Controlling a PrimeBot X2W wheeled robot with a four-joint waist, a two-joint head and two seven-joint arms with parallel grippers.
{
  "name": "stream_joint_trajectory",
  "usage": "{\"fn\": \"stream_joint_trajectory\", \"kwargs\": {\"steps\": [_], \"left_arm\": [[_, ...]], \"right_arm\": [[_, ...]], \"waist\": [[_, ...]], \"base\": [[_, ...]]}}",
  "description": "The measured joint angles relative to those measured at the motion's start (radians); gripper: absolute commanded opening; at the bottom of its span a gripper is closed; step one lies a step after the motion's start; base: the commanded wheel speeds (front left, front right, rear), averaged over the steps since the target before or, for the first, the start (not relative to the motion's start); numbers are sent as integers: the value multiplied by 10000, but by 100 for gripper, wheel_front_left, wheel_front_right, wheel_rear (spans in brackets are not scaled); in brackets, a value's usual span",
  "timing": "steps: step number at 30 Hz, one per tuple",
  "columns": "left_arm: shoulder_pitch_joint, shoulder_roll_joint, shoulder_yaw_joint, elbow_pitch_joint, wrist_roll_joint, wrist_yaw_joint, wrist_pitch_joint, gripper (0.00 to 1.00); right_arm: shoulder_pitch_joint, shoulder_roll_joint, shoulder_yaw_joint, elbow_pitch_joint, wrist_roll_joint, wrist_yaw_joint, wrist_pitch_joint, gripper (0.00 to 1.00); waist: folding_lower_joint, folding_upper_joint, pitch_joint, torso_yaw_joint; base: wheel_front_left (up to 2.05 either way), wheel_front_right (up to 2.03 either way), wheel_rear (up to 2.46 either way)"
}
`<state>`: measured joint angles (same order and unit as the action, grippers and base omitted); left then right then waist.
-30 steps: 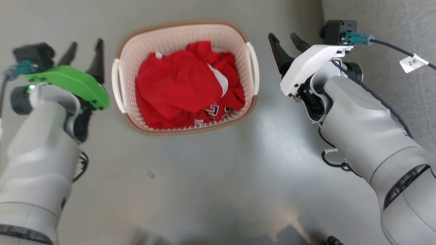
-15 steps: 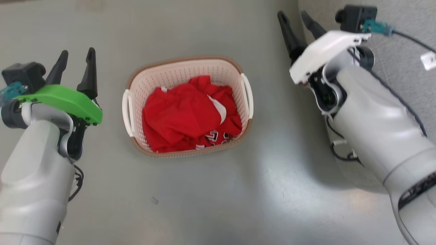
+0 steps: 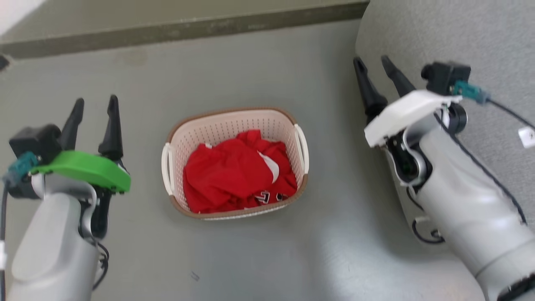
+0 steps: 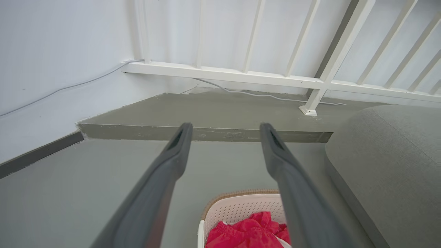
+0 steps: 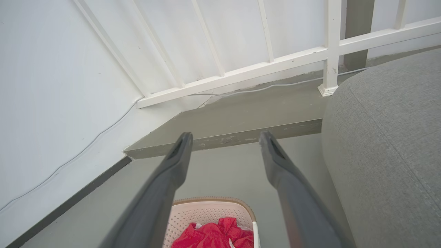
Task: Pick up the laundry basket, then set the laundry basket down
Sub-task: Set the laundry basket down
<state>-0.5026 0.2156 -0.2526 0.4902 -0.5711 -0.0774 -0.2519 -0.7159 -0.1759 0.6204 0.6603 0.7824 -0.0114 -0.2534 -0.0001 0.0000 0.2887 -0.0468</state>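
Note:
The laundry basket (image 3: 221, 125) stands on the grey floor in the middle of the head view, cream-white with a brown rim and a white handle on each side, holding red clothing (image 3: 238, 175). My left gripper (image 3: 95, 103) hangs open well to the basket's left, with nothing between its fingers. My right gripper (image 3: 374, 62) is open to the basket's right, near the grey cushion, also holding nothing. In the left wrist view the basket (image 4: 237, 206) shows low between the fingers (image 4: 224, 129); the right wrist view has the basket (image 5: 210, 210) below its gripper (image 5: 224, 137).
A large grey cushion (image 3: 451, 46) fills the right side, close behind my right arm. A low concrete step (image 3: 184, 29) runs across the back, with a white railing (image 4: 262, 77) and a white wall (image 4: 51, 62) beyond. A pale cable (image 4: 272, 95) lies along the step.
The head camera has risen and tilted, so the basket looks smaller and lower and the step has come into view. Both grippers stay open, further from the basket's sides.

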Motion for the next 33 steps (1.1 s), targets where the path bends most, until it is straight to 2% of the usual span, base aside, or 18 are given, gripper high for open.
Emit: {"fn": "stream_joint_trajectory", "kwargs": {"steps": [9, 14, 21, 33], "left_arm": [[1729, -144, 982, -1168, 767, 412, 0, 100], [2447, -326, 1229, -1958, 1223, 439, 0, 100], [3086, -629, 1528, -2775, 1695, 439, -2, 100], [4247, -1174, 1894, -3152, 2098, 422, -2, 100]], "right_arm": [[1785, 44, -1076, -1615, -1202, -265, 0, 100], [2799, 61, -1567, -2295, -1762, -420, 0, 100], [3920, 121, -1988, -3210, -2552, -435, 0, 100], [5156, 454, -2456, -3973, -3498, -433, 0, 100]], "waist": [[0, 0, -798, -35], [0, 0, -1139, -81], [0, 0, -1445, -15], [0, 0, -1765, -109]], "base": [[0, 0, 0], [0, 0, 0], [0, 0, 0], [0, 0, 0]]}}
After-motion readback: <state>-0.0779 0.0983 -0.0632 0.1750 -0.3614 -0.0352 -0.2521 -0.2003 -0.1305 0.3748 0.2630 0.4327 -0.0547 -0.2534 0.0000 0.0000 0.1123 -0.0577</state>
